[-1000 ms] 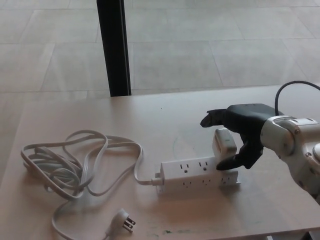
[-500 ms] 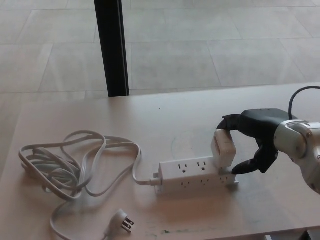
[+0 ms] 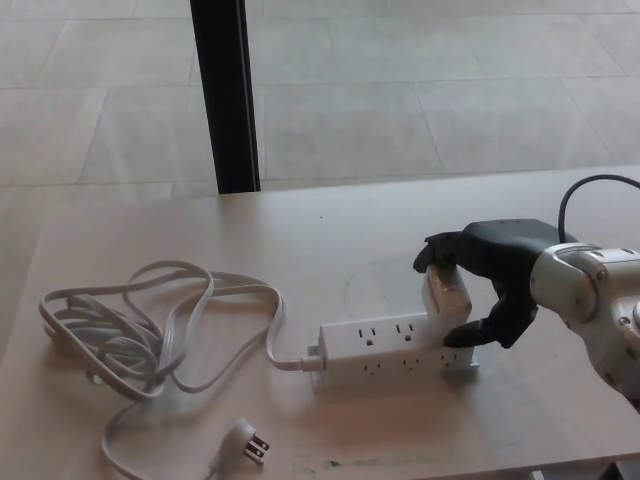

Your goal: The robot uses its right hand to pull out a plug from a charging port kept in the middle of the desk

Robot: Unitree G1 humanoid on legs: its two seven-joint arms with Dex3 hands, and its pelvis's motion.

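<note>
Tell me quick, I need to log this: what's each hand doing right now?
Left hand: not in view.
Right hand: fingers closed around the white plug seated in the power strip.

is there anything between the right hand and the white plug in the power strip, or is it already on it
Nothing visible stands between them. The right hand is already at the white plug, fingers over its top and thumb low at its right side. The plug sits in the right end of the power strip.
</note>
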